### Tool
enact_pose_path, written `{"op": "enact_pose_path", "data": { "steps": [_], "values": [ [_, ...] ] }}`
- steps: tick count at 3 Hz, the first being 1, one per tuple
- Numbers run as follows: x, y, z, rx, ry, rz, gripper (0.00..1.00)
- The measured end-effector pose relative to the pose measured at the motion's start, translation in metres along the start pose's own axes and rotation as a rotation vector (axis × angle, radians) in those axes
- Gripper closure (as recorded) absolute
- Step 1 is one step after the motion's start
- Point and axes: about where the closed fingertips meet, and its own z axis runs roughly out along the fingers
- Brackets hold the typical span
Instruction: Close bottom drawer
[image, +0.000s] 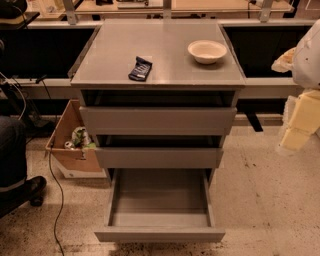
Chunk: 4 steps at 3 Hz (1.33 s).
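Note:
The grey cabinet (159, 55) stands in the middle of the view with three drawers. The bottom drawer (160, 233) is pulled far out toward me; its slim flat front is nearest and its shallow grey tray (160, 196) is empty. The middle drawer (159, 157) and the top drawer (157, 120) stick out a little. My gripper (296, 131) is at the right edge of the view, held above the floor, to the right of the cabinet and apart from all drawers.
A white bowl (207, 51) and a dark packet (140, 68) lie on the cabinet top. A cardboard box (67, 150) with rubbish stands at the cabinet's left. A person's leg and shoe (20, 187) and a cable (56, 200) are at the left.

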Motion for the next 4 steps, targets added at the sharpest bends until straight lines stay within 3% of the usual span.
{"op": "enact_pose_path", "data": {
  "steps": [1,2,3,4],
  "values": [
    [0.000,0.000,0.000,0.000,0.000,0.000,0.00],
    [-0.011,0.009,0.032,0.018,-0.050,-0.032,0.00],
    [-0.025,0.019,0.083,0.025,-0.105,-0.060,0.00],
    [-0.037,0.025,0.160,0.029,-0.181,-0.061,0.00]
  ]
}}
